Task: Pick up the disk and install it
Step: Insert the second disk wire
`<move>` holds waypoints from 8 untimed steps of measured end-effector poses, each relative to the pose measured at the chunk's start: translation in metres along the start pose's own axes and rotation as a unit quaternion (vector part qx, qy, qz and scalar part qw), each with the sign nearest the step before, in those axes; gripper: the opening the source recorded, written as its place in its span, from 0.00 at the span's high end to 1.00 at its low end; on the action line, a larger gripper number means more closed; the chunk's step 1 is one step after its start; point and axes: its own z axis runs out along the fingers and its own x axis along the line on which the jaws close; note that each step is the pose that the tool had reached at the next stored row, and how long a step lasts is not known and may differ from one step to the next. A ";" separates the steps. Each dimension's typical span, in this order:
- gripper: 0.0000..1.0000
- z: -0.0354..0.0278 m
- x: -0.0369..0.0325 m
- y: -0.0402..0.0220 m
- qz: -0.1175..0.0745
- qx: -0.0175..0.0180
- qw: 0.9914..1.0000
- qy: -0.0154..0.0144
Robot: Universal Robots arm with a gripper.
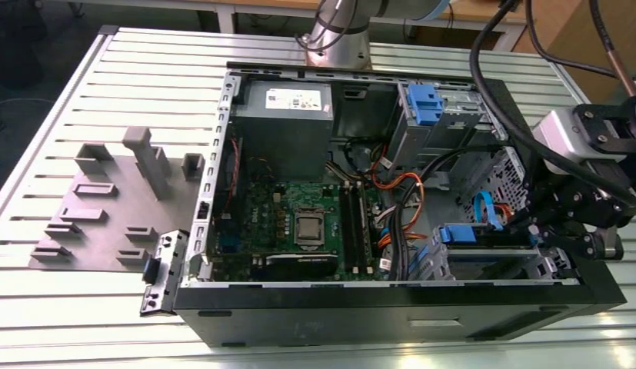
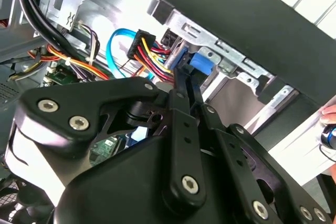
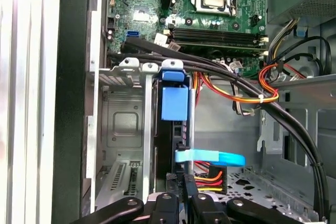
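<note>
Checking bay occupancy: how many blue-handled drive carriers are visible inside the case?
2. One blue-handled carrier sits in the upper bay near the power supply. The disk stands in the lower bay beside the end effector. Cables may hide others.

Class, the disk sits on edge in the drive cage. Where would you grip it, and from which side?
Probably its blue end handle, approached from the motherboard side: the disk stands edge-on between cage walls, hiding its flat faces, while the handle faces outward.
</note>
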 end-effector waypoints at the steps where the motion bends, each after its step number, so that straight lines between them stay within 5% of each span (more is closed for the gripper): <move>1: 0.84 0.0001 -0.0007 0.0011 0.000 0.000 1.000 0.000; 8: 0.84 0.0004 -0.0019 0.0034 0.000 0.002 1.000 0.000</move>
